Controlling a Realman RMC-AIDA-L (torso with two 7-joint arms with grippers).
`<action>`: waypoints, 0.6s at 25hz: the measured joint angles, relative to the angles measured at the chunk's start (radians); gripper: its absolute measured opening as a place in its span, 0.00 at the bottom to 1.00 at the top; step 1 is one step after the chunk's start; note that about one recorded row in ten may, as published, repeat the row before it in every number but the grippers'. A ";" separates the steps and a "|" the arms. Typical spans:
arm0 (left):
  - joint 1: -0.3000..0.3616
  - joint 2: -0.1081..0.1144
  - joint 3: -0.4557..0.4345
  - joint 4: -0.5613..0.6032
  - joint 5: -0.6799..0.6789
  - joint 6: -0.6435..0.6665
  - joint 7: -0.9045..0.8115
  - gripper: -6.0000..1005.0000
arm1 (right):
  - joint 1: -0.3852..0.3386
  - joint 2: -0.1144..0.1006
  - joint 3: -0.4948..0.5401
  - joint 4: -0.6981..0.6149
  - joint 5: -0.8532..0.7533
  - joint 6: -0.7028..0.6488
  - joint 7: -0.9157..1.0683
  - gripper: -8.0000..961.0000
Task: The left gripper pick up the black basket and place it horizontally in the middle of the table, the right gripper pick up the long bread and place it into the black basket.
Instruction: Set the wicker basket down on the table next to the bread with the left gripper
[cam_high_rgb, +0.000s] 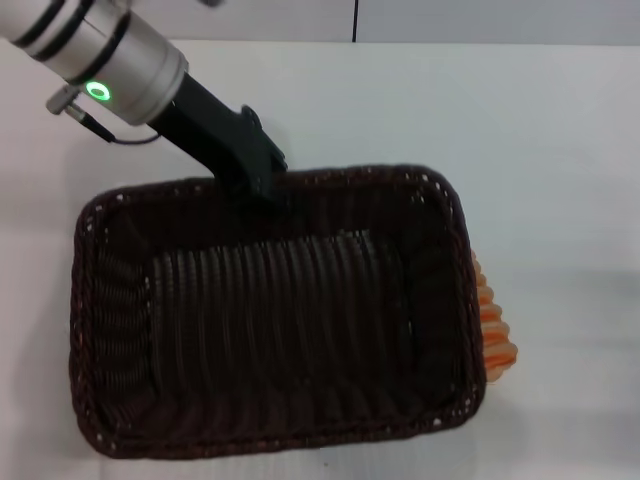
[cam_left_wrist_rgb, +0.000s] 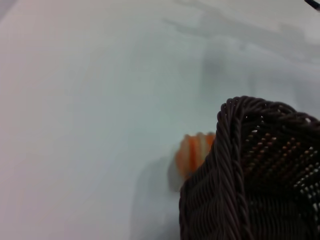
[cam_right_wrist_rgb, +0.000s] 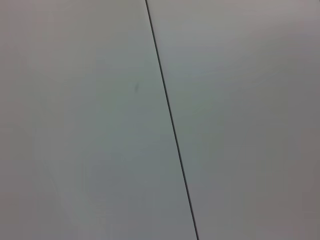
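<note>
The black basket (cam_high_rgb: 270, 320) fills the lower middle of the head view, long side across, opening up. My left gripper (cam_high_rgb: 262, 185), on the arm with the green ring light, is shut on the middle of its far rim. The basket seems to hang a little above the white table (cam_high_rgb: 540, 120). The long bread (cam_high_rgb: 492, 330), striped orange and cream, lies on the table at the basket's right side, mostly hidden by its rim. The left wrist view shows a basket corner (cam_left_wrist_rgb: 260, 170) with the bread (cam_left_wrist_rgb: 194, 152) beyond it. The right gripper is out of view.
The table's far edge and a dark vertical seam (cam_high_rgb: 355, 20) run along the top of the head view. The right wrist view shows only a pale surface with a dark seam line (cam_right_wrist_rgb: 170, 120).
</note>
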 joint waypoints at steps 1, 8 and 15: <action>0.002 -0.004 0.008 0.000 0.002 0.008 0.002 0.21 | 0.000 -0.001 -0.001 0.000 0.000 0.000 0.000 0.88; 0.009 -0.029 0.062 -0.011 0.003 0.057 0.009 0.19 | -0.002 -0.002 -0.002 0.000 0.000 0.000 0.000 0.88; 0.077 -0.058 0.117 -0.208 -0.015 0.160 0.032 0.48 | -0.005 -0.002 -0.002 -0.002 0.000 0.001 0.000 0.88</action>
